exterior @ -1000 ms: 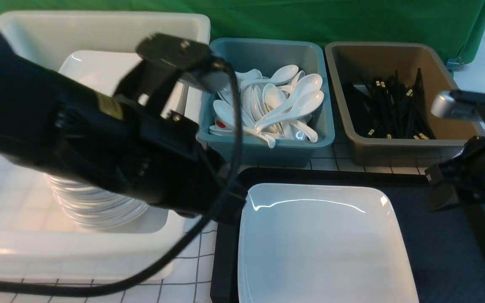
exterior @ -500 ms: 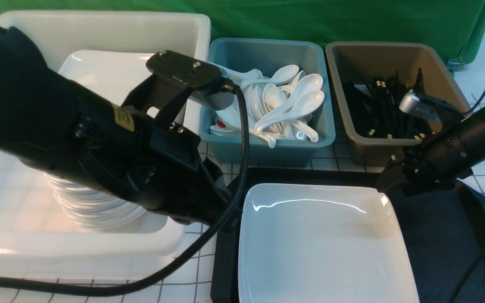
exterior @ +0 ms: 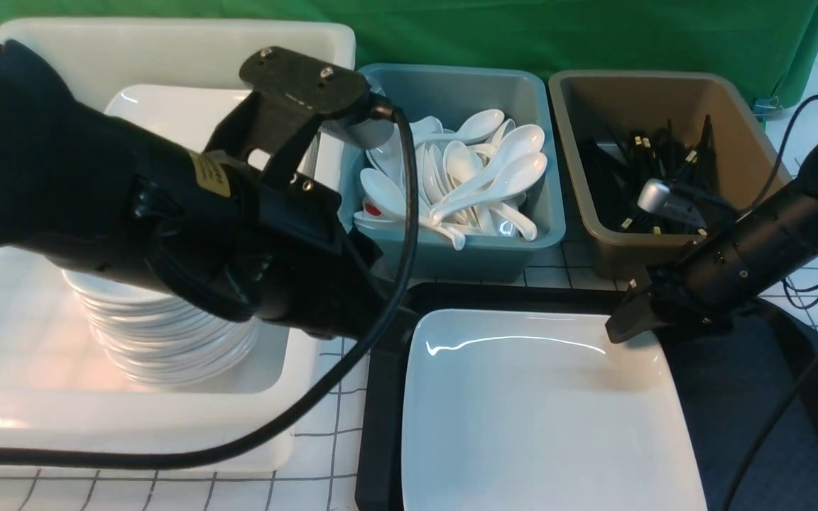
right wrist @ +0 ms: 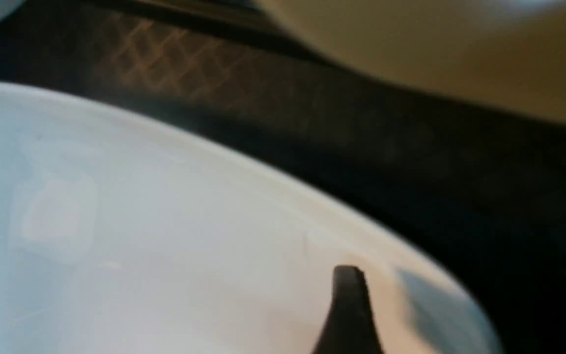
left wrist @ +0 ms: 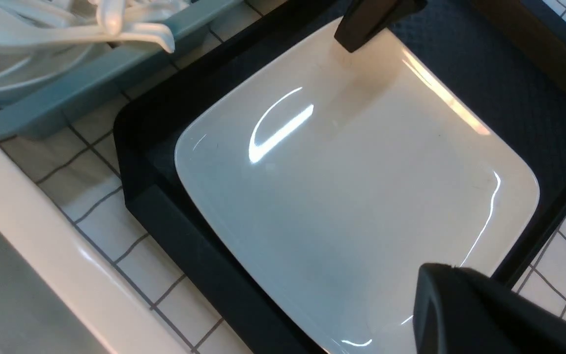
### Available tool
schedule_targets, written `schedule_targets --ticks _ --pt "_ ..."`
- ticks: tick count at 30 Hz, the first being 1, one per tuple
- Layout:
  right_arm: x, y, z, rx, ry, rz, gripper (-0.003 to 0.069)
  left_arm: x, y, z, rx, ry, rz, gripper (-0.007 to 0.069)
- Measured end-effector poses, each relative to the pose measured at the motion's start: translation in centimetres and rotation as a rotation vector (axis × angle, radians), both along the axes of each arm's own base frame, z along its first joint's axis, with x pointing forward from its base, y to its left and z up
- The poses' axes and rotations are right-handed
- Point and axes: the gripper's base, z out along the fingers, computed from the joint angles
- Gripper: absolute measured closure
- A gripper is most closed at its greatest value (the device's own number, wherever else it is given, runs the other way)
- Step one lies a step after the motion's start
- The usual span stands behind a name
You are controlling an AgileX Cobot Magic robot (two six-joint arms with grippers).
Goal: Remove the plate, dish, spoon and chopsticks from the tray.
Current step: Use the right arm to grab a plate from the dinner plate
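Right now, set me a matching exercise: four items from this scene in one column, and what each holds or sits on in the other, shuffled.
1. plate
2. blue bin
3. brown bin
4. white bin

A. holds black chopsticks
B. sits on the black tray
C. holds stacked white dishes
D. holds white spoons

Pairs: 1-B, 2-D, 3-A, 4-C.

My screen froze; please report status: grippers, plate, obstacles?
Right gripper at far right corner of plate, reaching over rim, grip unclear. Left gripper near far left corner, state unclear. It lies flat on tray. Nothing seen blocking.
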Motion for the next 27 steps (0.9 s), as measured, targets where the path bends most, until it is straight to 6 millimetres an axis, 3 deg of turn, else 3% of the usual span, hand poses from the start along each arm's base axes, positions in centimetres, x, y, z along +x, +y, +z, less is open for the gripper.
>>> schedule_targets --ticks 4,8,15,21,22,27 --pt "-0.1 1.0 -0.2 -0.028 -0.003 0.051 0.0221 0.0 0.0 0.0 -0.002 0.001 0.003 0.0625" --pt "-0.2 1.6 -0.3 -0.074 -0.019 0.114 0.0415 0.0 0.0 0.0 -0.005 0.012 0.012 0.0625" --pt "-0.9 1.5 0.8 -0.095 -0.014 0.136 0.0436 -0.1 0.1 -0.1 0.001 0.034 0.018 0.0625" --pt "-2.3 1.4 6.0 -0.1 -0.109 0.152 0.053 -0.1 0.3 -0.2 0.025 0.025 0.033 0.0625" --pt "-3.1 1.3 8.5 -0.094 -0.162 0.153 0.0569 0.0 0.6 -0.1 0.033 0.023 0.06 0.0625" --pt "-5.8 0.9 14.5 -0.086 -0.313 0.155 0.0619 0.1 1.7 0.4 0.074 -0.014 0.161 0.0625"
